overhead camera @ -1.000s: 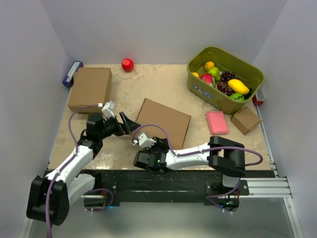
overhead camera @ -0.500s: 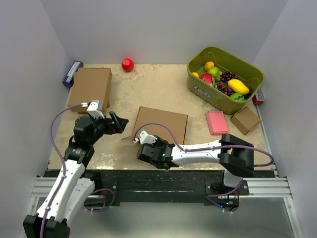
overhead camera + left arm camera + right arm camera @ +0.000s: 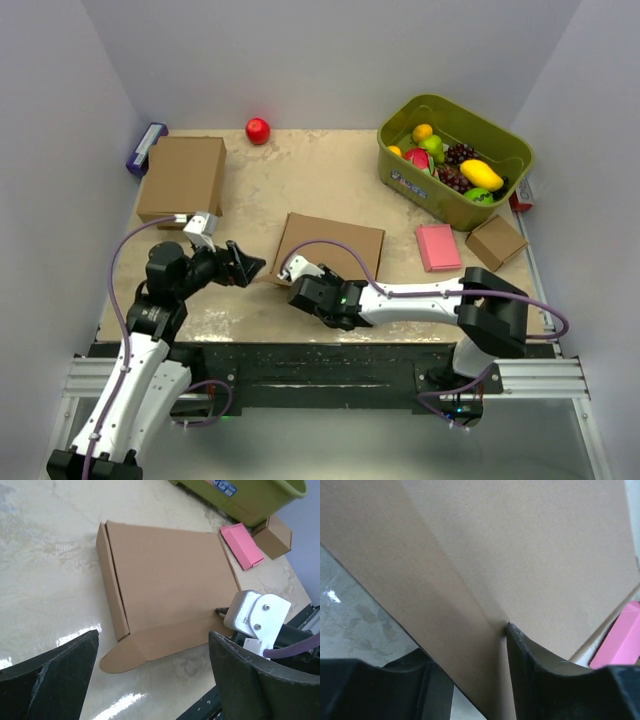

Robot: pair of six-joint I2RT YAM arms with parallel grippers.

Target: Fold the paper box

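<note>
1. The paper box (image 3: 335, 245) lay closed on the table (image 3: 300, 170), left of the green fruit bin (image 3: 440, 205) and nearer the arms.
2. The right hand (image 3: 470, 642) straddled the box's flap farthest from the bin.
3. The left hand (image 3: 245, 268) gaped wide and empty, farther left still.

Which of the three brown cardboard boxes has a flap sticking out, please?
The flat paper box in the middle; the closed box far left and the small cube at right show none.
</note>
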